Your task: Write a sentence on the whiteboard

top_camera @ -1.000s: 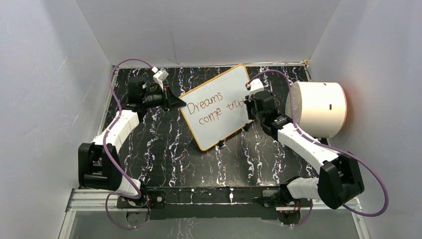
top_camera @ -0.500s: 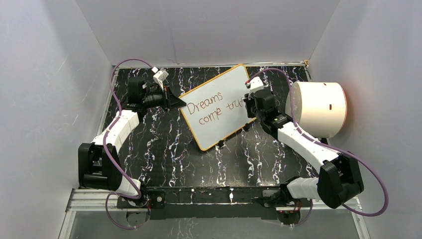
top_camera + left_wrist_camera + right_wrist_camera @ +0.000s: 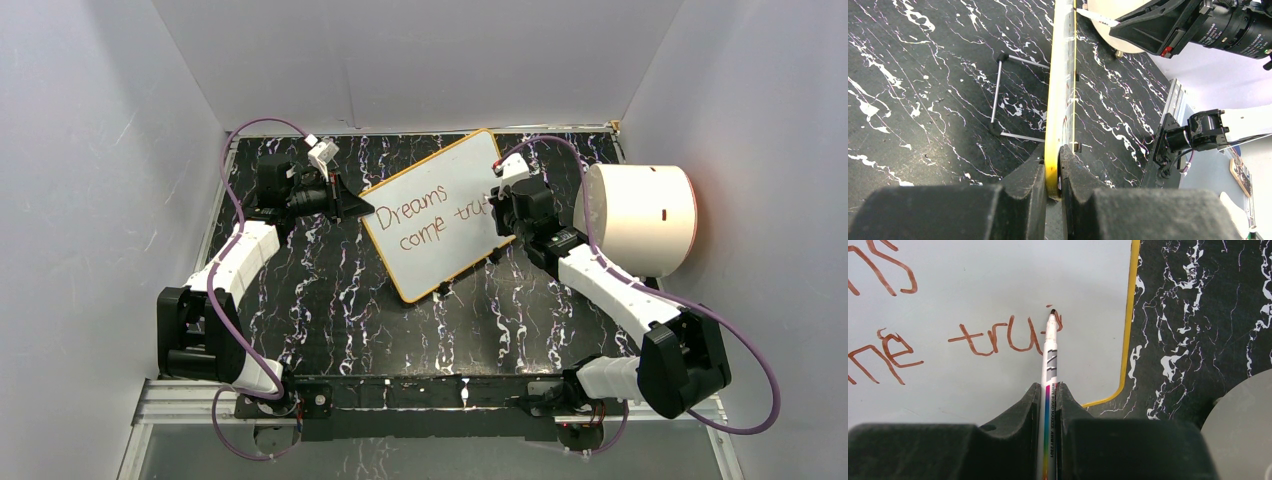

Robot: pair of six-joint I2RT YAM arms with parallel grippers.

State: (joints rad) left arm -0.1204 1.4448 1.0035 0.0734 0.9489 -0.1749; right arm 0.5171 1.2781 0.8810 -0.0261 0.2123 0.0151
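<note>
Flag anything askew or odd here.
The whiteboard sits skewed to the table edges, one edge clamped by the left tool. Nothing spilled or damaged; the last word is simply unfinished.

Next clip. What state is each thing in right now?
whiteboard: reads "Dreams come tru", last letter barely started.
marker: uncapped, tip at the whiteboard after "tru".
left hand: shut on the whiteboard's edge.
right hand: shut on the marker.
white cylinder: right of the whiteboard, untouched.

Black marbled table (image 3: 330, 290) bearing whiteboard (image 3: 445, 255) and white cylinder (image 3: 640, 215)
</note>
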